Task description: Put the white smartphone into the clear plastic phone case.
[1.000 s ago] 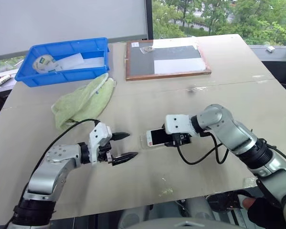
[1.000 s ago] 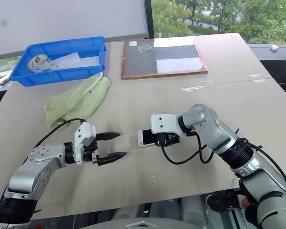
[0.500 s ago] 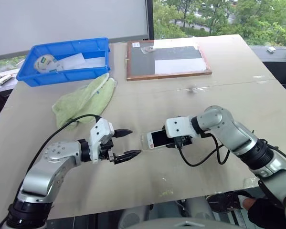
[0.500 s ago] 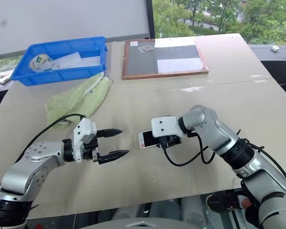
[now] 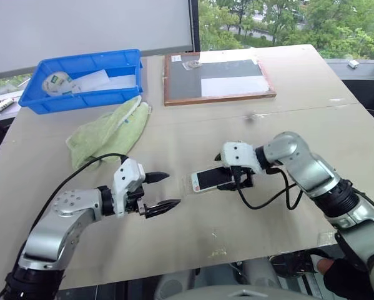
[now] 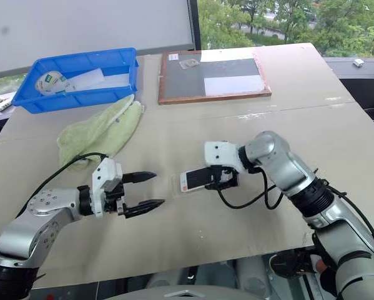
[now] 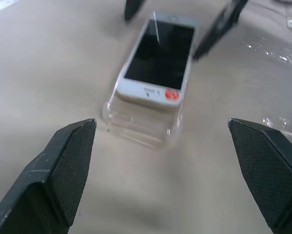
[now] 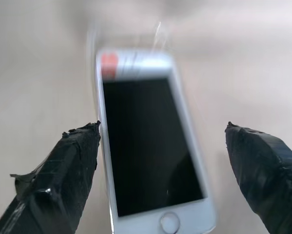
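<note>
Left gripper (image 5: pixel 163 192) sits nearest the table's front edge, left of centre, jaws spread wide with nothing between them. It points along the table at the phone's near end, likely staged to brace or nudge that end.

Just past its fingertips, roughly mid-table toward the front edge: white phone (image 7: pixel 158 57), screen up, with the clear case (image 7: pixel 145 126) under it. In the left wrist view the phone's end with the orange sticker rides above the case lip and the case sticks out past it, so I'd judge the phone laid on or partly in, not snapped home. How deep the other end sits I can't tell.

Right gripper (image 8: pixel 158 170) is at the phone's far end, fingers spread on either side of it and clear of its edges, so it isn't pinching anything. Looks like the phone was set down there so the case takes it; seating probably needs a press from above.

Further back, left side: green cloth (image 5: pixel 108 132), well apart from the work. Behind it, at the back left corner, a blue bin (image 5: pixel 30 99) with a tape roll (image 5: pixel 56 82). At the back edge, centre: a wood-framed board (image 5: pixel 218 76). None of these is in the way.
</note>
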Controlling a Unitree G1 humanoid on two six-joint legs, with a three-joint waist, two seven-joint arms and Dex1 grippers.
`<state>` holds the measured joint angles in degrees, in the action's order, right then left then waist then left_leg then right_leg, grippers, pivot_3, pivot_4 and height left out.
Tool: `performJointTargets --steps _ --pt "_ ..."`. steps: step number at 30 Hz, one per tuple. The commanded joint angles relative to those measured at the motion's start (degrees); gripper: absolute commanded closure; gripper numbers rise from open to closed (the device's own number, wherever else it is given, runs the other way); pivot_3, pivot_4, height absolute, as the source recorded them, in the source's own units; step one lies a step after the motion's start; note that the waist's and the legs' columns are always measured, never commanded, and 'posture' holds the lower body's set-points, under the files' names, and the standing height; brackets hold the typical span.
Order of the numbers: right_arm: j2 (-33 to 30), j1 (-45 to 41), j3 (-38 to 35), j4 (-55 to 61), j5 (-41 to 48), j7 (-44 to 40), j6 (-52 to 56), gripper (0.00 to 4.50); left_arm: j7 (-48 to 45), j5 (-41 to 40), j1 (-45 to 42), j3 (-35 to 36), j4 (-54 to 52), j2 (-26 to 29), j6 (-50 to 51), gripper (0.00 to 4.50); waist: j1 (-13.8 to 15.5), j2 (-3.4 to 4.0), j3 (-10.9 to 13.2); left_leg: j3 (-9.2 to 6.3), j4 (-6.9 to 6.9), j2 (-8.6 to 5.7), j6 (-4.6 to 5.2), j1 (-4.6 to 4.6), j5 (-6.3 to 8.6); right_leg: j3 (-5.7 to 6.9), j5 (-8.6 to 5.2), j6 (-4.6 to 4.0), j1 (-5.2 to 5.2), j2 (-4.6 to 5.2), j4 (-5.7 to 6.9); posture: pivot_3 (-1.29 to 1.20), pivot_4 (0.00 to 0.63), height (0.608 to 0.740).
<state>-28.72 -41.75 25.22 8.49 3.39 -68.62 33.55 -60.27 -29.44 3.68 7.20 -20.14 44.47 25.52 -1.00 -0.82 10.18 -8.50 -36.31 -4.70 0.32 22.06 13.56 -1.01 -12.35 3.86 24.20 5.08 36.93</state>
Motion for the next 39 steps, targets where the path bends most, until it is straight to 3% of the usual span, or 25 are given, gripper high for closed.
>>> performJointTargets --steps 1,5,8,9,10,11,12,16,17,22,27,32,39 --pt "2.2 -0.4 -2.8 3.0 4.3 1.4 4.2 0.85 -1.7 -0.1 1.2 2.2 0.8 0.8 -2.9 0.00 0.0 0.00 0.0 0.00 0.00 0.01 0.00 -0.01 0.00 0.00 0.00 0.00 0.00 0.00 0.00 0.00 0.150 0.740" --pt "5.8 1.4 -0.9 1.0 4.2 5.2 4.4 2.79 -2.9 0.2 1.9 2.0 2.1 1.0 -4.2 0.00 0.1 0.00 0.0 0.00 0.00 0.00 0.01 -0.01 0.00 0.01 0.00 0.00 -0.01 0.00 -0.01 0.00 0.150 0.740" --pt "7.4 2.9 2.2 -2.4 1.8 7.3 1.6 4.33 -3.3 0.2 2.2 1.8 2.7 0.9 -4.8 0.88 0.1 0.00 0.0 0.00 0.00 0.00 0.01 -0.01 0.00 0.02 0.00 0.00 -0.01 0.00 -0.01 0.00 0.150 0.740" --pt "7.1 3.3 3.7 -4.0 0.5 7.5 0.0 4.50 -3.4 0.2 2.3 1.7 2.8 0.8 -4.9 1.31 0.1 0.00 0.0 0.00 0.00 0.00 0.00 -0.02 0.00 0.02 0.00 0.00 -0.01 0.00 -0.01 0.00 0.150 0.740" --pt "6.6 3.6 5.5 -5.8 -1.2 7.6 -1.6 4.50 -3.5 0.2 2.4 1.6 2.9 0.8 -5.1 1.88 0.1 0.00 0.0 0.01 0.00 0.00 0.00 -0.02 0.00 0.02 0.00 0.00 -0.01 0.00 -0.01 0.00 0.150 0.740" --pt "6.2 3.7 6.9 -7.2 -2.6 7.7 -3.0 4.50 -3.7 0.3 2.4 1.6 3.1 0.8 -5.2 1.88 0.1 0.01 0.0 0.01 0.00 0.00 0.00 -0.01 0.00 0.02 0.00 0.00 -0.01 0.00 -0.01 0.00 0.150 0.740" --pt "5.6 3.8 8.4 -8.7 -4.2 7.6 -4.5 4.50 -3.9 0.3 2.5 1.5 3.2 0.8 -5.4 2.60 0.1 0.01 0.0 0.03 0.00 -0.01 0.00 -0.02 0.00 0.02 0.00 0.00 -0.01 0.00 -0.01 0.00 0.150 0.740" --pt "4.0 4.0 11.1 -12.4 -7.9 7.4 -8.9 4.50 -4.4 0.6 2.4 1.2 4.1 0.7 -6.3 4.34 0.0 0.01 0.0 0.05 0.01 0.01 0.00 -0.15 0.00 -0.01 0.00 0.01 -0.10 -0.04 0.00 0.00 0.150 0.740" --pt "4.3 4.1 9.8 -11.6 -6.9 7.6 -8.4 4.50 -4.5 0.8 2.4 1.0 4.3 0.6 -6.5 4.47 0.0 0.00 0.0 0.04 0.01 0.01 0.01 -0.25 0.00 0.01 0.00 0.02 -0.21 -0.04 0.00 0.00 0.150 0.740" --pt "5.6 3.4 -2.8 -1.1 3.9 8.9 2.4 4.50 -4.2 2.6 2.2 -0.8 4.9 -0.2 -7.8 4.47 0.4 0.01 0.0 -0.10 -0.03 0.01 0.01 -0.27 0.00 0.09 0.00 0.03 -0.35 -0.05 0.00 0.00 0.150 0.740" --pt "0.7 3.9 -13.0 12.8 13.1 9.3 16.2 4.50 -1.6 5.2 -0.1 -4.1 5.8 -2.1 -7.7 4.47 0.3 0.02 0.0 -0.12 -0.02 0.00 0.00 0.02 0.00 0.07 0.02 -0.01 -0.03 -0.02 -0.02 0.00 0.150 0.740" --pt "-12.2 10.0 -6.8 15.1 2.8 14.1 14.7 4.50 3.7 10.2 -4.5 -9.0 8.4 -5.1 -6.0 4.47 0.6 -0.03 0.0 0.00 0.01 -0.05 0.01 0.06 0.01 0.11 0.01 0.01 -0.05 0.04 -0.14 0.00 0.150 0.740" --pt "-11.1 12.1 -0.5 14.5 -1.3 19.0 14.6 4.50 5.2 13.6 -7.2 -12.9 10.1 -7.0 -6.3 4.47 0.3 0.02 0.0 0.10 -0.02 0.02 0.03 -0.02 0.00 0.03 -0.01 0.14 -0.09 0.02 -0.10 0.00 0.150 0.740"
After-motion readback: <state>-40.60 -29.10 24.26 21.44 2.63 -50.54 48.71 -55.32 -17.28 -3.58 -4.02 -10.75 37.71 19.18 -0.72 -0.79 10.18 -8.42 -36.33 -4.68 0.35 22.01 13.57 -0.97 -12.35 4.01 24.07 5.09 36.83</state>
